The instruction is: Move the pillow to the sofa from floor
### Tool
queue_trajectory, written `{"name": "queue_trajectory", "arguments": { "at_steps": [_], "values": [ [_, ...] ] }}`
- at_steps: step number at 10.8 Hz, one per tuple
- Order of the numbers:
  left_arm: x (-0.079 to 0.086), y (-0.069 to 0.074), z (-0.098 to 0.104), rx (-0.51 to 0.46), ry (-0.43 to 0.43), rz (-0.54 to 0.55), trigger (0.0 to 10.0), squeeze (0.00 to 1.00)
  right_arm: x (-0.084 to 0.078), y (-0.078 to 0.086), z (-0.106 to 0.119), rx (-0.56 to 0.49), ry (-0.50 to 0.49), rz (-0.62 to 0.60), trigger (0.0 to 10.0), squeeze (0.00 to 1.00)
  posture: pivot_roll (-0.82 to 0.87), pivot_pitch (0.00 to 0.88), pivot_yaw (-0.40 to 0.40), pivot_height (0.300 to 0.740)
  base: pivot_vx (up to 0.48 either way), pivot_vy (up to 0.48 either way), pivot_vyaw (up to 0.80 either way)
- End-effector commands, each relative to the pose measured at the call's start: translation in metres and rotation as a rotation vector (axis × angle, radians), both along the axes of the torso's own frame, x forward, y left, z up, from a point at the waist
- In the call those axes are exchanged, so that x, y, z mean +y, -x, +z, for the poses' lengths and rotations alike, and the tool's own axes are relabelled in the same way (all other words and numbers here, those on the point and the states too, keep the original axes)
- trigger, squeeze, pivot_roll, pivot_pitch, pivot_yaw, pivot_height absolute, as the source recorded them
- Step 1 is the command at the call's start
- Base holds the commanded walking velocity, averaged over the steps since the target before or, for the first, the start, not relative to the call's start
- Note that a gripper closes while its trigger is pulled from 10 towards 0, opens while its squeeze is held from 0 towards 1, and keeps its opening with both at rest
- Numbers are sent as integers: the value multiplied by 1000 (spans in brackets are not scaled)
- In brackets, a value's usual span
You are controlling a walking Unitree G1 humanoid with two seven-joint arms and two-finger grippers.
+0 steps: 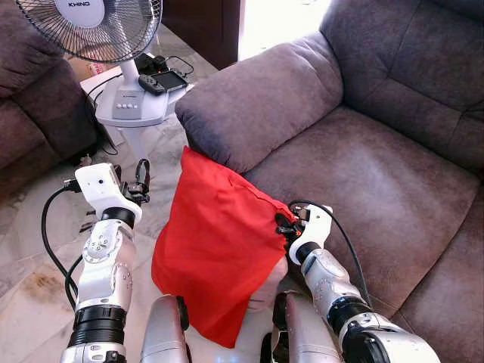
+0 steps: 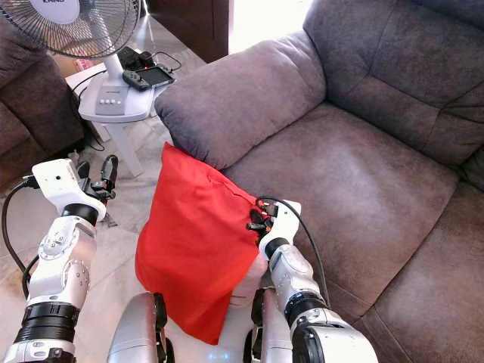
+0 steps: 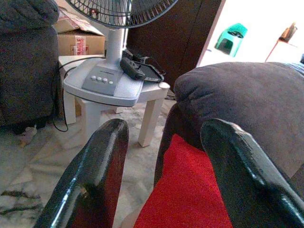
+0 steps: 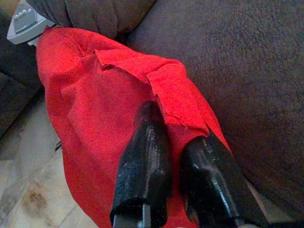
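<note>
The red pillow [image 1: 215, 242] hangs upright against the front of the grey sofa [image 1: 363, 181], its top corner touching the armrest [image 1: 257, 98] and its bottom tip low between my legs. My right gripper [image 1: 283, 224] is shut on the pillow's right edge beside the seat cushion. In the right wrist view its fingers [image 4: 145, 137] pinch a fold of red cloth [image 4: 95, 109]. My left gripper [image 1: 141, 178] is raised to the left of the pillow, open and holding nothing. In the left wrist view the red fabric [image 3: 190, 190] lies just beyond the spread fingers [image 3: 102, 161].
A standing fan [image 1: 98, 30] and a handheld game console [image 1: 162, 82] sit on a small white table [image 3: 152, 102] left of the armrest. Another dark sofa [image 1: 30, 98] stands at far left. Cables [image 1: 53, 242] trail over the marble floor. A cardboard box [image 3: 80, 42] sits behind.
</note>
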State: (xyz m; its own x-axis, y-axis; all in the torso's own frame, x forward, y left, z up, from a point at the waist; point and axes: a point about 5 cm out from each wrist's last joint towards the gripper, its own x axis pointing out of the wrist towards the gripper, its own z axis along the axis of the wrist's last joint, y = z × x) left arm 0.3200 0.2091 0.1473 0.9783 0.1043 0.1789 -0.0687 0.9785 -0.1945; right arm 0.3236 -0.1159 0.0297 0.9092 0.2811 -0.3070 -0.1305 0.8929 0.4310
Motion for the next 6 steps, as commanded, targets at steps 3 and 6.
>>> {"name": "queue_trajectory", "arguments": {
  "at_steps": [3, 6],
  "values": [
    [-4, 1, -3, 16, -15, -11, 10000, 0, -1, -4, 5, -31, 14, 2, 0, 0, 119, 141, -60, 604, 0, 0, 0],
    [-6, 2, -7, 24, -14, -18, 10000, 0, -7, -15, 23, -120, 46, -16, 0, 0, 116, 111, -55, 604, 0, 0, 0]
  ]
}}
